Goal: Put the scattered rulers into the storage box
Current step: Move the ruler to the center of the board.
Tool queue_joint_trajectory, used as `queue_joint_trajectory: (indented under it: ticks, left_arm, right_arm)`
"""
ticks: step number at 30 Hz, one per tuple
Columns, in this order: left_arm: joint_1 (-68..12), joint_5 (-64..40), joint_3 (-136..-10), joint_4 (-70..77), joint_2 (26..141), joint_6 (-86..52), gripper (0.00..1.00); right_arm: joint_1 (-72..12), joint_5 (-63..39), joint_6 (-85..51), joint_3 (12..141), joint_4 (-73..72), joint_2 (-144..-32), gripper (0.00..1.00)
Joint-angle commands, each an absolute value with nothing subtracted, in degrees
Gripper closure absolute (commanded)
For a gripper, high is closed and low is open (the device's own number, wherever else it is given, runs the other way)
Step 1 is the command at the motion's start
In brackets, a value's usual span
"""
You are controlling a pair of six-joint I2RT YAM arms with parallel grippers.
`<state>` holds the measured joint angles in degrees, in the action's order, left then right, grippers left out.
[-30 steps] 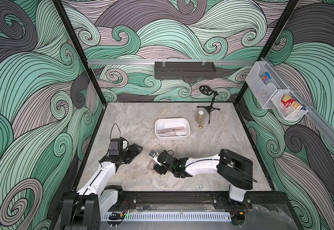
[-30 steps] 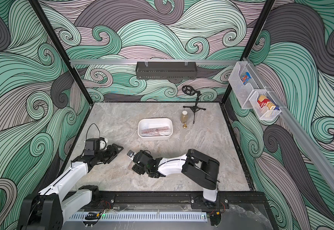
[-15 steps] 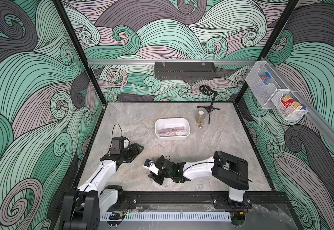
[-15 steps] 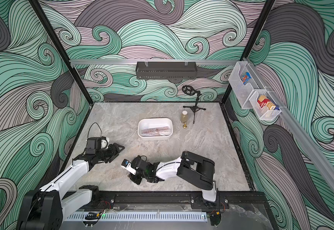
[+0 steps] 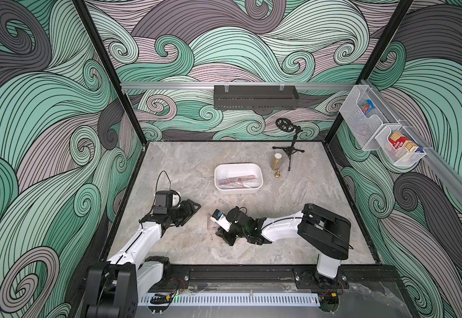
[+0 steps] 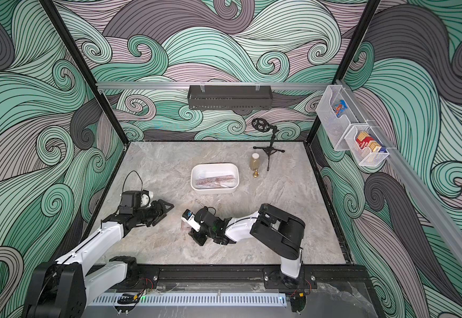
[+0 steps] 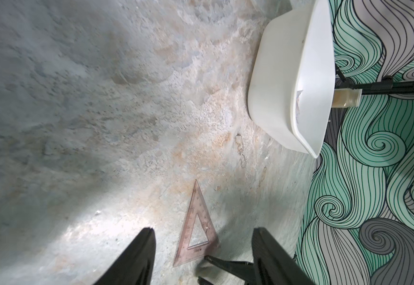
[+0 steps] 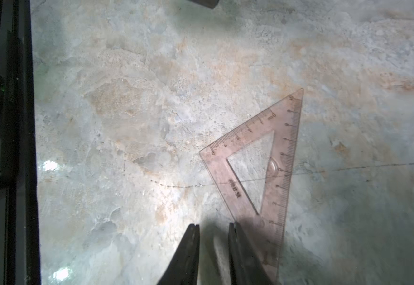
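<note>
A reddish-brown triangular set square (image 8: 272, 158) lies flat on the table near the front, also in both top views (image 5: 212, 223) (image 6: 186, 226) and the left wrist view (image 7: 196, 229). My right gripper (image 8: 213, 228) is low over its narrow corner. Its jaws stand a narrow gap apart with bare table between, and one finger (image 8: 237, 237) overlaps the square's edge. My left gripper (image 7: 204, 233) is wide open and empty, aimed at the square from the left (image 5: 192, 206). The white storage box (image 5: 238, 165) at mid-table holds reddish rulers (image 5: 236, 181).
Faint dark marks (image 5: 222, 201) show on the table just in front of the box; I cannot tell what they are. An amber bottle (image 5: 276, 162) and a black tripod stand (image 5: 290, 150) are right of the box. The black front rail (image 8: 16, 148) is close to the right gripper.
The right gripper's jaws have narrowed from wide apart to a small gap. Its wrist swung toward the front left, then back to the set square. The left arm barely moved.
</note>
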<state>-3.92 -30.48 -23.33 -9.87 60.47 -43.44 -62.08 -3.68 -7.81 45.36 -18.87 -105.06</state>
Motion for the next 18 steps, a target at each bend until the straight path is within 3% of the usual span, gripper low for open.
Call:
queue_joint_trajectory:
  ticks: [1, 6, 12, 18]
  left_arm:
    - [-6.22, -32.93, -21.75, -7.17, 59.32, -44.45, 0.39]
    - [-11.57, -35.43, -19.69, 0.09, 60.63, -47.19, 0.52]
    - [-11.69, -32.66, -21.37, -0.32, 62.60, -45.28, 0.52]
    - [-11.69, -33.72, -22.66, 1.68, 65.92, -45.30, 0.52]
  right_arm:
    - [-60.54, -5.60, -8.55, 44.58, -18.73, -103.24, 0.75]
    - [-57.44, -13.46, -15.20, 38.91, -29.96, -98.39, 0.80]
    - [-56.97, -13.29, -17.05, 41.93, -33.70, -101.92, 0.93]
    - [-57.23, -16.50, -17.50, 44.96, -35.72, -107.35, 0.97]
